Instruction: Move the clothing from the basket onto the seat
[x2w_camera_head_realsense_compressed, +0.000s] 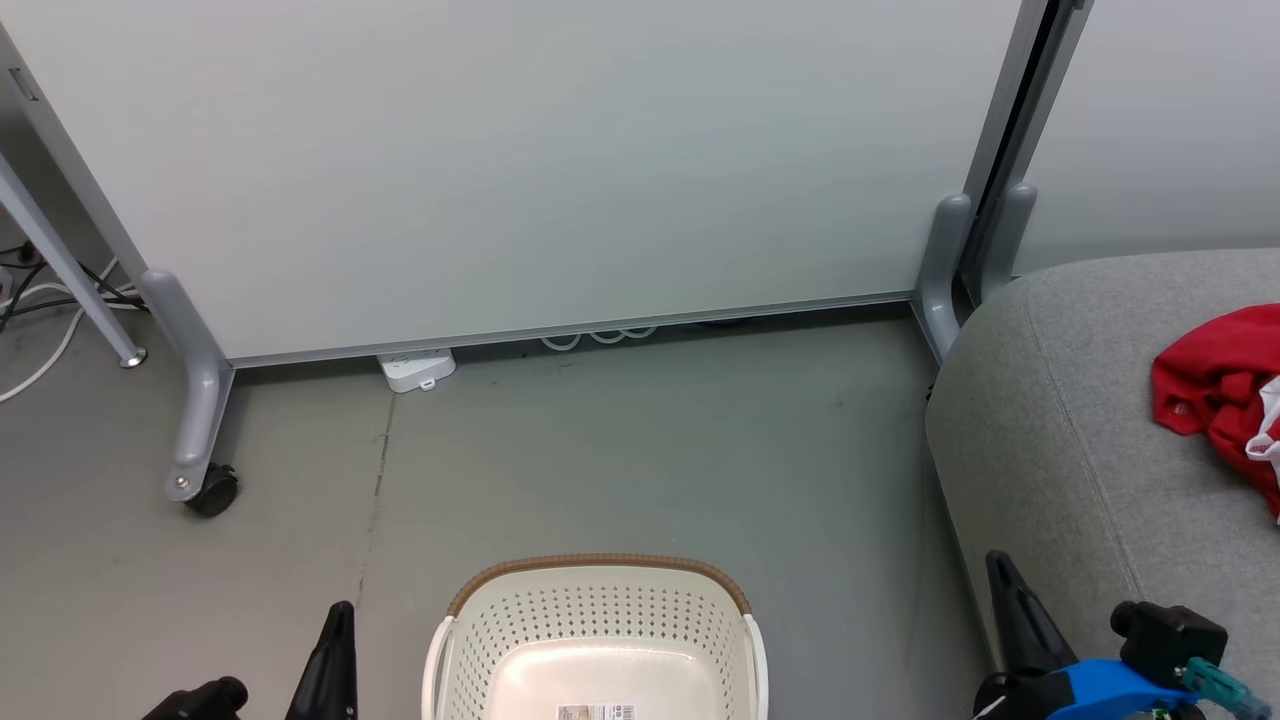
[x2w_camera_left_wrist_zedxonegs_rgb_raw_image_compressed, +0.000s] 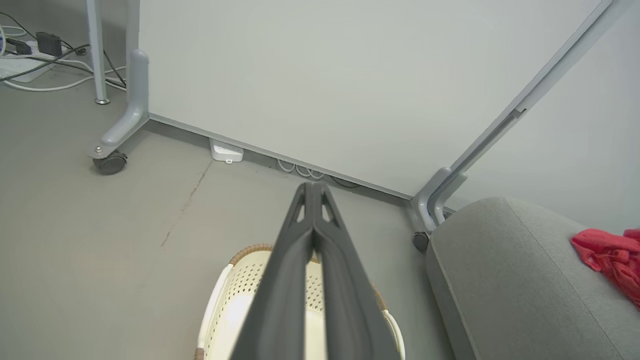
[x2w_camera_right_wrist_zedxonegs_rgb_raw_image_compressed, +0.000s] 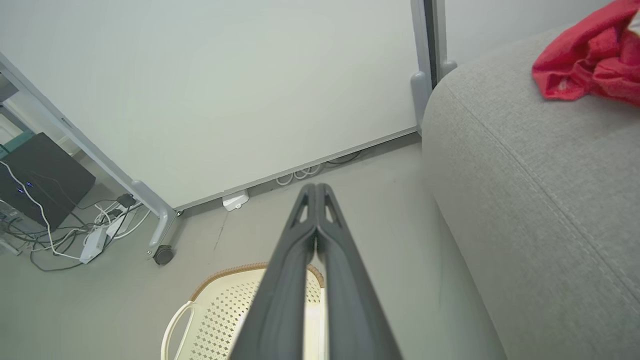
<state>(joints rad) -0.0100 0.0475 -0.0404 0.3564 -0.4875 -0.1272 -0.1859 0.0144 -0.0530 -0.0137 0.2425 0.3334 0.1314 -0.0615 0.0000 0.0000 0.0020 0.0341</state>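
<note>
Clenched empty at left gripper (x2w_camera_head_realsense_compressed: 338, 640) and right gripper (x2w_camera_head_realsense_compressed: 1010, 600) either side of the basket (x2w_camera_head_realsense_compressed: 600, 563), with clothing (x2w_camera_head_realsense_compressed: 1215, 375) rightward on the seat (x2w_camera_head_realsense_compressed: 1050, 450), nearer the right.

There is one basket (x2w_camera_head_realsense_compressed: 600, 610), one seat (x2w_camera_head_realsense_compressed: 1080, 420) and one red heap of clothing (x2w_camera_head_realsense_compressed: 1215, 380); how many garments are in it cannot be told. Two grippers show, the left gripper (x2w_camera_left_wrist_zedxonegs_rgb_raw_image_compressed: 313, 187) and the right gripper (x2w_camera_right_wrist_zedxonegs_rgb_raw_image_compressed: 316, 187), each with two fingers (x2w_camera_left_wrist_zedxonegs_rgb_raw_image_compressed: 285, 280). Behind stand two panels, a wide panel (x2w_camera_head_realsense_compressed: 520, 160) and a narrow panel (x2w_camera_head_realsense_compressed: 1170, 130), with one caster (x2w_camera_left_wrist_zedxonegs_rgb_raw_image_compressed: 110, 163) and a second caster (x2w_camera_left_wrist_zedxonegs_rgb_raw_image_compressed: 420, 241).
</note>
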